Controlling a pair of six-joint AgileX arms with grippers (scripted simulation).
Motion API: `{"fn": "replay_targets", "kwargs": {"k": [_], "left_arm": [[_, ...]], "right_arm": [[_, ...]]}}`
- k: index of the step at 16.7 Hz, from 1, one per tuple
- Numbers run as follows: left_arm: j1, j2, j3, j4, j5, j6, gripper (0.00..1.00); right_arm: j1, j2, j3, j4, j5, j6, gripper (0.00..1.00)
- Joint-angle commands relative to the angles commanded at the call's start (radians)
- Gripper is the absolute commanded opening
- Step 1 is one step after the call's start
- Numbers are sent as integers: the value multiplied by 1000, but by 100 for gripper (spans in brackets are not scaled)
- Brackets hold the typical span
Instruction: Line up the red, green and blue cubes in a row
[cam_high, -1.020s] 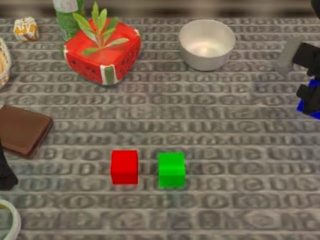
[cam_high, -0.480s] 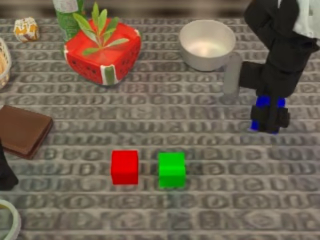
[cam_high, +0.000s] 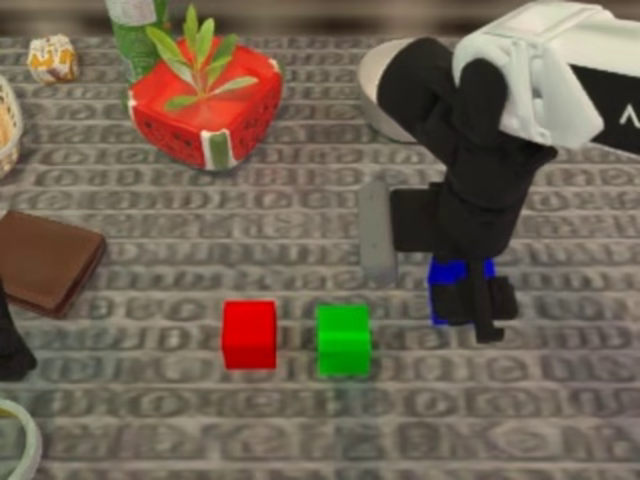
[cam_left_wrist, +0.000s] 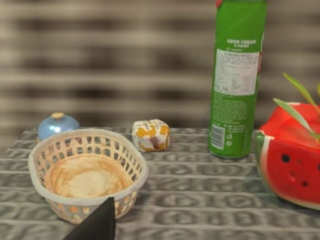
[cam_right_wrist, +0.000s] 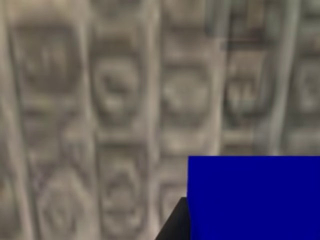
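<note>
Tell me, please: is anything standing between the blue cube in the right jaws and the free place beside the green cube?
Nothing visible does. The right gripper holds the blue cube just right of the green cube, with only bare table between them. The red cube is on the green cube's far side. The left arm stays parked at the table's left edge.

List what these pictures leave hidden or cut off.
- Small deep blue cube: top view, mostly under the right gripper; right wrist view cuts it off.
- White ceramic bowl: top view, covered by the right arm.
- Left gripper: cut off by the top view's left edge.
</note>
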Motion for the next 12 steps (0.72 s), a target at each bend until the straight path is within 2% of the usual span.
{"fn": "replay_targets", "kwargs": {"k": [4,12], "left_arm": [[0,0,0,0,0,0,100],[0,0,0,0,0,0,100]], "right_arm": [[-4,8,-9,16,0,3,0],[-1,74,-180,255,0,0,0]]}}
